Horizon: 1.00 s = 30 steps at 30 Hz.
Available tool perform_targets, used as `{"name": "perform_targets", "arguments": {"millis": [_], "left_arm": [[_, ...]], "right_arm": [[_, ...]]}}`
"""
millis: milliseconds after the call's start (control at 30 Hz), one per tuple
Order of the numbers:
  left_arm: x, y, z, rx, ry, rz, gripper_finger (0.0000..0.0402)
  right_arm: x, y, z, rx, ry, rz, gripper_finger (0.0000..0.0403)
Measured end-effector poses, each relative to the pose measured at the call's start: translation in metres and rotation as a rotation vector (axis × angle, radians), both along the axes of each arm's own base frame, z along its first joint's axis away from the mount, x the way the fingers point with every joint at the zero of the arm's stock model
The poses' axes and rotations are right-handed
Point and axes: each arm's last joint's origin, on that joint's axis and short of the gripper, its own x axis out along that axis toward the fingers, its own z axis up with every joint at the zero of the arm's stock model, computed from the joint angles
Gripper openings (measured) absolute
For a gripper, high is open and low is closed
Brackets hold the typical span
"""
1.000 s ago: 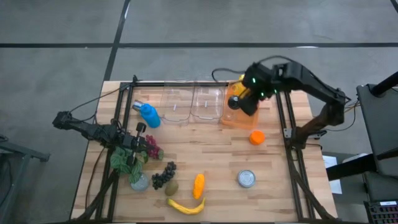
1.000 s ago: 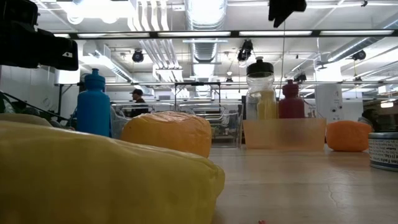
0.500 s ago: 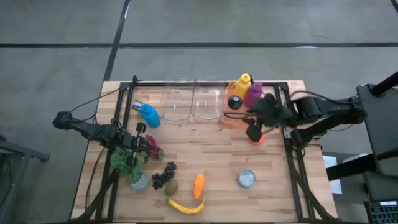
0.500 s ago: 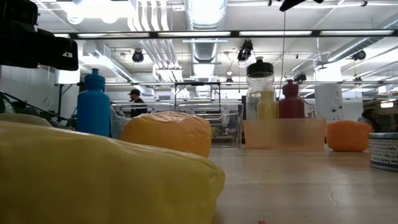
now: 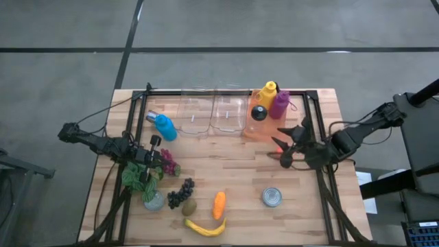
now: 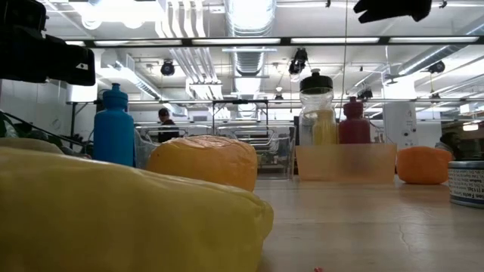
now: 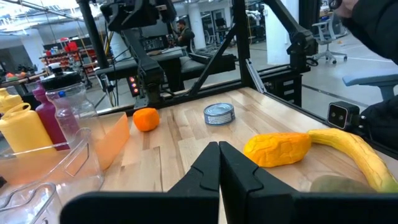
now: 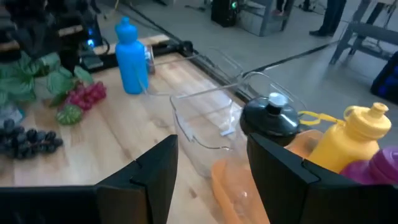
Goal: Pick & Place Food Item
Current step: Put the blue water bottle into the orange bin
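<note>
My right gripper [image 5: 287,145] hangs open above the table's right side, over the orange [image 5: 276,144], which it partly hides; nothing lies between its fingers [image 8: 211,177]. The orange [image 7: 145,119] rests on the wood beside the orange bin [image 5: 255,132]. That bin holds a yellow bottle [image 5: 267,92], a purple bottle [image 5: 279,103] and a clear bottle with a black lid [image 8: 271,115]. My left gripper [image 7: 219,152] is shut and waits at the table's left [image 5: 152,154]. A thick orange-yellow food item, a banana [image 5: 206,227], a kiwi [image 5: 189,206] and dark grapes [image 5: 180,193] lie near the front edge.
Two clear containers [image 5: 195,113] [image 5: 228,113] stand at the far edge, left of the orange bin. A blue bottle [image 5: 163,126], red grapes [image 5: 169,162] and green leaves [image 5: 136,175] lie near the left arm. A can [image 5: 272,197] stands at the front right.
My right gripper has swung from above the orange bin toward the table's right and near edges, sinking and turning to point toward the table's left. It now hangs over the orange. The bottles stay in the bin.
</note>
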Motion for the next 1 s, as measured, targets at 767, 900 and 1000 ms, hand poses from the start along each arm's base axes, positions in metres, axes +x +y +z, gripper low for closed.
{"name": "perform_targets", "arguments": {"millis": [767,900,1000], "left_arm": [[0.0,0.0,0.0,0.0,0.0,0.0,0.0001],[0.0,0.0,0.0,0.0,0.0,0.0,0.0001],[0.0,0.0,0.0,0.0,0.0,0.0,0.0001]], "right_arm": [[-0.057,-0.029,-0.046,-0.113,-0.275,0.278,0.019],[-0.058,-0.029,-0.049,-0.119,-0.271,0.276,0.019],[-0.057,-0.029,-0.048,-0.127,-0.27,0.277,0.019]]}}
